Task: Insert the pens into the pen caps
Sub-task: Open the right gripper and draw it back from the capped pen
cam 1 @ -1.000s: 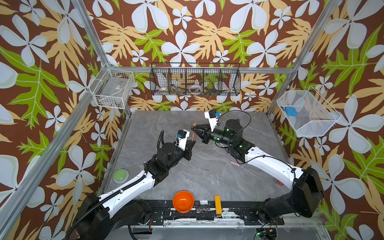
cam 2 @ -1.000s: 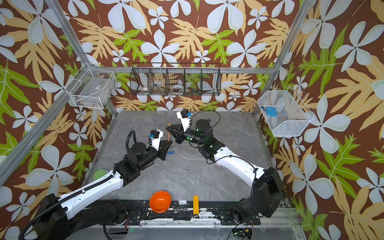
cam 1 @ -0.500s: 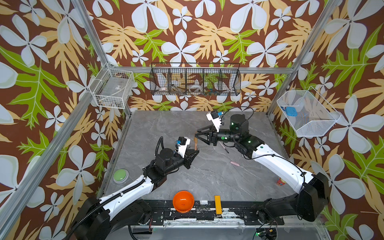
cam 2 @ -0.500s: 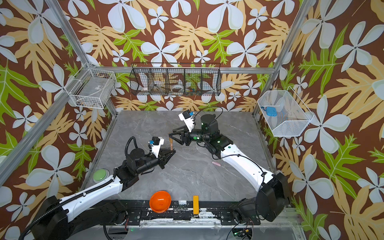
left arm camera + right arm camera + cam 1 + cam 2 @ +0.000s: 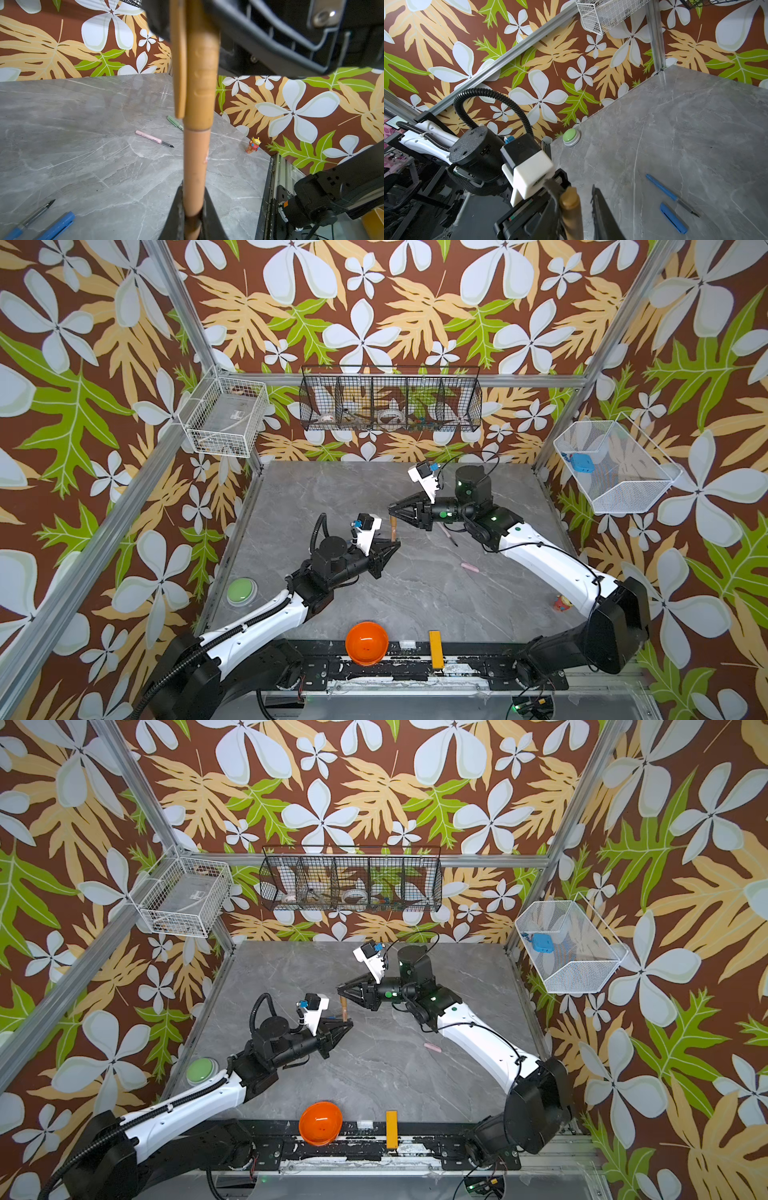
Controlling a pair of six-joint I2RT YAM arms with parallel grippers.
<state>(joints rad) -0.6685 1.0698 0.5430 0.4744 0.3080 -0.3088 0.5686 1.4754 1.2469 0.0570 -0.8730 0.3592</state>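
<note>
You're over a grey marble-look table (image 5: 415,597), boxed in by leafy floral wallpaper and aluminium posts. A black wire basket (image 5: 390,404) hangs on the back wall, a white wire basket (image 5: 224,416) on the left wall and a white mesh bin (image 5: 615,466) on the right.

Mid-table, above the surface, your two grippers meet tip to tip. Your left gripper (image 5: 398,544) is clamped tight on the lower barrel of the brown pen (image 5: 194,166). The brown cap (image 5: 200,72) sits on the pen's far end, its rim seated down on the barrel. Your right gripper (image 5: 391,512) is at the cap's top. In the right wrist view one jaw lies against the cap and the other stands off with a clear gap. So those jaws are parted and have no grip on it.

Around you, the pink pen (image 5: 448,531) lies uncapped on the table just under your right arm. Its pink cap (image 5: 469,568) lies apart from it, nearer the front. In the left wrist view the green pen (image 5: 174,122) lies just beyond the pink one, partly hidden behind the brown pen. The blue pen (image 5: 661,187) and blue cap (image 5: 672,217) lie near each other but separate, close by your left gripper.

A red toy figure (image 5: 562,602) stands at the right edge and a green button (image 5: 241,591) at the left edge. An orange bowl (image 5: 366,643) and a yellow bar (image 5: 434,649) sit on the front rail.
</note>
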